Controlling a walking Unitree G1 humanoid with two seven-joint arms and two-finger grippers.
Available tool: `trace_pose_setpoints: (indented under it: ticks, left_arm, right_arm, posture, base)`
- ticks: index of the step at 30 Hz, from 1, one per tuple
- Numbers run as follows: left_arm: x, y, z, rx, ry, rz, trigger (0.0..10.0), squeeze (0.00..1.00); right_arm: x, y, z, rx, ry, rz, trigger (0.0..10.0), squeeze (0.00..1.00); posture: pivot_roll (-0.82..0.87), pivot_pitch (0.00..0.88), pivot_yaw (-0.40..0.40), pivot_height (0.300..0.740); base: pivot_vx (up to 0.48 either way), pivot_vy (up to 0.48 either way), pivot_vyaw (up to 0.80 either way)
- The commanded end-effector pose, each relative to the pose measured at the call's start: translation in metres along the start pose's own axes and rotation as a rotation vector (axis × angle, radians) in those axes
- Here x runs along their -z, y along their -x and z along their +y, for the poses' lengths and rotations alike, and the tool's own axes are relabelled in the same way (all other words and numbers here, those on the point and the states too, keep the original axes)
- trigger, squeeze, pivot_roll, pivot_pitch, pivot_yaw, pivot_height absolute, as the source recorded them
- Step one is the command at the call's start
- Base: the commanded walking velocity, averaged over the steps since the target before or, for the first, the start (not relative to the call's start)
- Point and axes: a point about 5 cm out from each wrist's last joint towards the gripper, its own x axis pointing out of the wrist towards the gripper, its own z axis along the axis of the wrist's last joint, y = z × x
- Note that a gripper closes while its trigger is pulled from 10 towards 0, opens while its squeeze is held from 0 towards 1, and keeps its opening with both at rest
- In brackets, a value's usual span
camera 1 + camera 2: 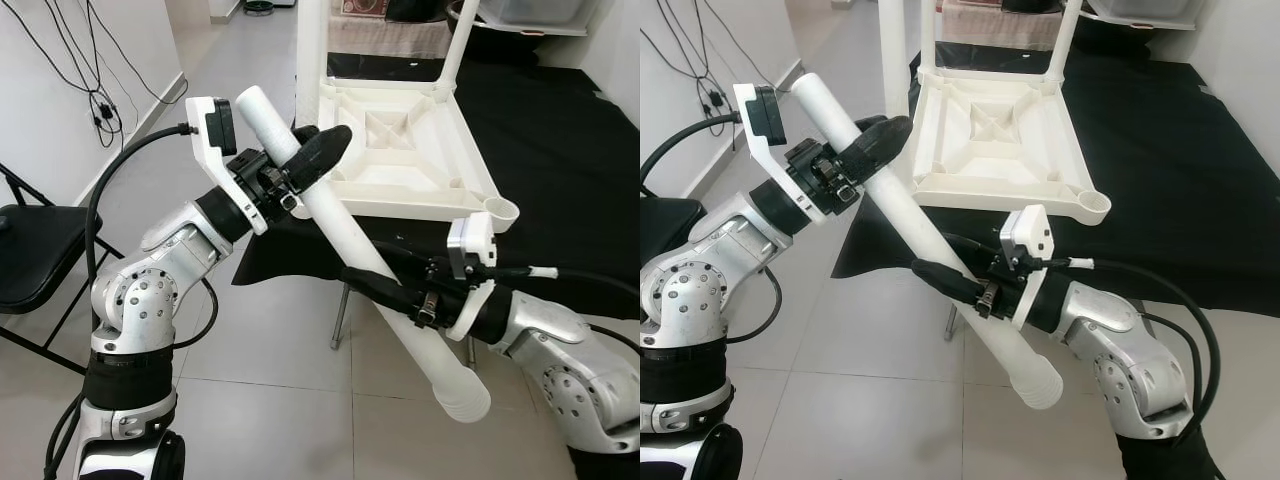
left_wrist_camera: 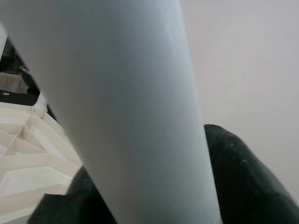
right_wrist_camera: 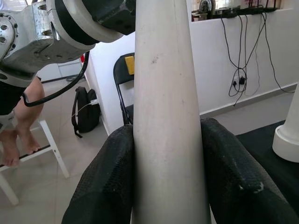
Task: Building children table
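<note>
The white table leg [image 1: 350,245], a long tapered tube, lies nearest the head camera, slanting across the middle of the scene with its long axis running from upper left, by the robot's left side, down to lower right. Its wider ribbed end [image 1: 462,392] points down and toward the robot over the tiled floor [image 1: 270,360], while the plain narrower end [image 1: 255,100] points up and away, past the left wrist. Both grippers are clenched on it. The left gripper [image 1: 315,155] grasps the upper part, one black finger lying over the tube's top side (the left wrist view shows dark pads [image 2: 247,182] pressed against the pale tube). The right gripper [image 1: 945,270] clamps the lower half, and in the right wrist view the two black fingers [image 3: 105,182] squeeze the leg from either side. Beyond the leg, the white children's tabletop [image 1: 400,150] rests upside down on a black-covered surface [image 1: 560,170], ribbed underside up, with three legs [image 1: 310,45] already standing upright at its far corners and near left corner, and an open round socket [image 1: 498,211] at the near right corner. A black folding chair [image 1: 30,250] stands to the left by the wall, and the right wrist view catches a person's bare legs [image 3: 16,135] on a white stool [image 3: 30,158].
</note>
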Motion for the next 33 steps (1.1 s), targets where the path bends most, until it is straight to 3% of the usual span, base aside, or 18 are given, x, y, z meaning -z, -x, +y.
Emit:
trace_pose_setpoints:
  ticks: [1, 10, 11, 12, 13, 17, 23, 29, 30, 31, 32, 33]
  left_arm:
    - [-0.003, 0.000, 0.000, 0.007, -0.007, -0.008, 0.0, 0.00]
    - [-0.009, 0.001, 0.003, 0.012, -0.020, -0.011, 0.0, 0.00]
    - [-0.013, 0.001, 0.005, 0.008, -0.002, -0.030, 0.0, 0.00]
    - [-0.015, 0.000, 0.005, 0.011, -0.002, -0.034, 0.0, 0.00]
    - [-0.016, 0.000, 0.005, 0.021, -0.010, -0.034, 0.0, 0.00]
    - [-0.021, -0.003, 0.003, 0.056, -0.028, -0.027, 0.0, 0.00]
    - [-0.028, -0.013, -0.003, 0.138, -0.062, 0.000, 0.0, 0.00]
    - [-0.028, -0.022, -0.009, 0.192, -0.064, 0.016, 0.0, 0.00]
    - [-0.027, -0.024, -0.010, 0.200, -0.061, 0.018, 0.0, 0.00]
    - [-0.027, -0.024, -0.010, 0.200, -0.061, 0.018, 0.0, 0.00]
    - [-0.025, -0.025, -0.011, 0.206, -0.059, 0.021, 0.0, 0.00]
    - [-0.025, -0.026, -0.012, 0.210, -0.057, 0.022, 0.0, 0.00]
  right_arm:
    - [-0.002, 0.000, 0.005, -0.026, 0.005, -0.005, 10.0, 0.00]
    - [0.000, -0.004, 0.003, -0.007, 0.013, 0.006, 10.0, 0.00]
    - [0.004, -0.007, -0.001, 0.038, -0.012, 0.028, 10.0, 0.00]
    - [0.006, -0.007, -0.003, 0.052, -0.028, 0.031, 10.0, 0.81]
    - [0.007, -0.008, -0.004, 0.055, -0.036, 0.037, 10.0, 1.00]
    - [0.015, -0.008, -0.005, 0.065, -0.022, 0.091, 10.0, 1.00]
    - [0.053, -0.004, -0.007, 0.125, 0.013, 0.345, 10.0, 1.00]
    - [0.068, -0.022, -0.010, 0.245, 0.015, 0.371, 10.0, 1.00]
    - [0.069, -0.029, -0.013, 0.290, 0.020, 0.363, 10.0, 0.12]
    - [0.069, -0.029, -0.013, 0.290, 0.020, 0.363, 10.0, 0.12]
    - [0.071, -0.036, -0.013, 0.322, 0.010, 0.349, 10.0, 0.00]
    - [0.072, -0.040, -0.013, 0.339, 0.005, 0.340, 10.0, 0.00]
  posture:
    - [-0.06, 0.114, -0.029, 0.740]
    - [-0.06, 0.114, -0.034, 0.740]
    - [-0.07, 0.114, -0.033, 0.740]
    - [-0.07, 0.114, -0.034, 0.740]
    - [-0.06, 0.113, -0.035, 0.740]
    - [-0.06, 0.111, -0.034, 0.740]
    - [-0.07, 0.105, -0.029, 0.740]
    - [-0.07, 0.101, -0.022, 0.740]
    - [-0.07, 0.099, -0.017, 0.740]
    - [-0.07, 0.099, -0.017, 0.740]
    - [-0.07, 0.099, -0.017, 0.740]
    - [-0.07, 0.099, -0.017, 0.740]
  base:
    - [0.000, 0.000, 0.00]
    - [0.000, 0.000, 0.00]
    - [0.000, 0.000, 0.00]
    - [0.000, 0.000, 0.00]
    - [0.000, 0.000, 0.00]
    - [0.000, 0.000, 0.00]
    - [0.000, 0.000, 0.00]
    - [0.000, 0.000, 0.00]
    - [0.000, 0.000, 0.00]
    - [0.000, 0.000, 0.00]
    - [0.000, 0.000, 0.00]
    - [0.000, 0.000, 0.00]
